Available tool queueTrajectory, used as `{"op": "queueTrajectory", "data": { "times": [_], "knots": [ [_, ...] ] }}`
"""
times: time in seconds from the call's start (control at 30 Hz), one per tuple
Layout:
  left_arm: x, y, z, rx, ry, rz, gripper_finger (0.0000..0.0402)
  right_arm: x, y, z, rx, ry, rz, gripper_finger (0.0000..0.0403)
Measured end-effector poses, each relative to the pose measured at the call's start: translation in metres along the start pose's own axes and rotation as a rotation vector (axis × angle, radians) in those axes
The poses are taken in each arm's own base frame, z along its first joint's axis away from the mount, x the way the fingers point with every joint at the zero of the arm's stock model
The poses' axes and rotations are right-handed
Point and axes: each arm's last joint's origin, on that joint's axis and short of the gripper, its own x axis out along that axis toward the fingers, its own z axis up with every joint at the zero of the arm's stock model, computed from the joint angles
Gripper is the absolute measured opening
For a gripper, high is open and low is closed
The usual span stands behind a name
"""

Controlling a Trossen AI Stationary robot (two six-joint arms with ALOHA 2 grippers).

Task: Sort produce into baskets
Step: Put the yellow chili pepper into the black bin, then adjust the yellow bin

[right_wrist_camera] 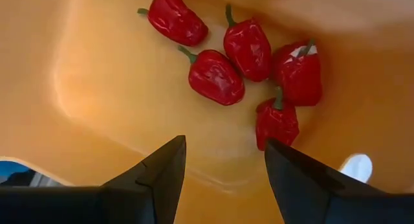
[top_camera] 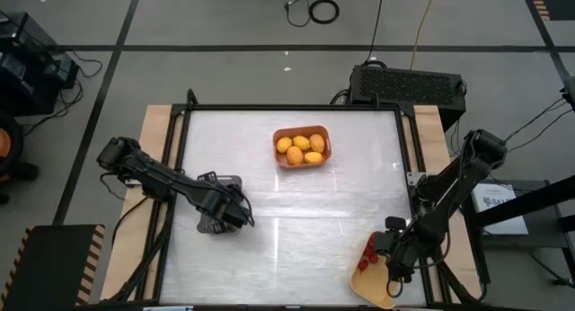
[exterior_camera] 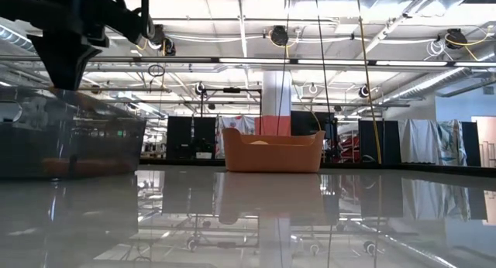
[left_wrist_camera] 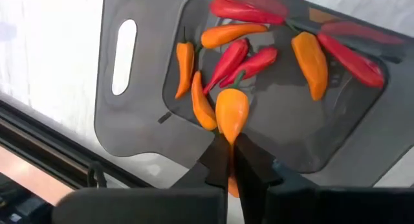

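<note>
Over on the left, the left pincer (left_wrist_camera: 228,160) hangs above the dark grey basket (left_wrist_camera: 149,75), clamped on an orange chili (left_wrist_camera: 231,112), with red and orange chilies already piled inside. Mid-tabletop (top_camera: 296,221), the orange basket (top_camera: 302,146) holds yellow-orange round fruits (top_camera: 300,149). At the right edge, the right pincer (right_wrist_camera: 223,179) hovers with fingers apart over the yellow basket (right_wrist_camera: 97,88) and its small red peppers (right_wrist_camera: 216,76). Nothing lies loose on the tabletop, so sorting looks nearly finished: that chili just needs dropping.
</note>
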Motion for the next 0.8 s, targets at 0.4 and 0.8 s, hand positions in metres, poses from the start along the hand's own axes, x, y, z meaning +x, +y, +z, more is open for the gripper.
{"op": "queueTrajectory", "data": {
  "times": [0.4, 0.8],
  "knots": [
    [0.0, 0.0, 0.0, -0.006, -0.01, 0.007, 0.0131, 0.001, 0.0, 0.001, -0.198, -0.009, -0.013, 0.0201],
    [0.0, 0.0, 0.0, -0.028, -0.014, 0.013, 0.0137, 0.001, -0.007, 0.011, -0.426, -0.082, -0.092, 0.0201]
  ]
}}
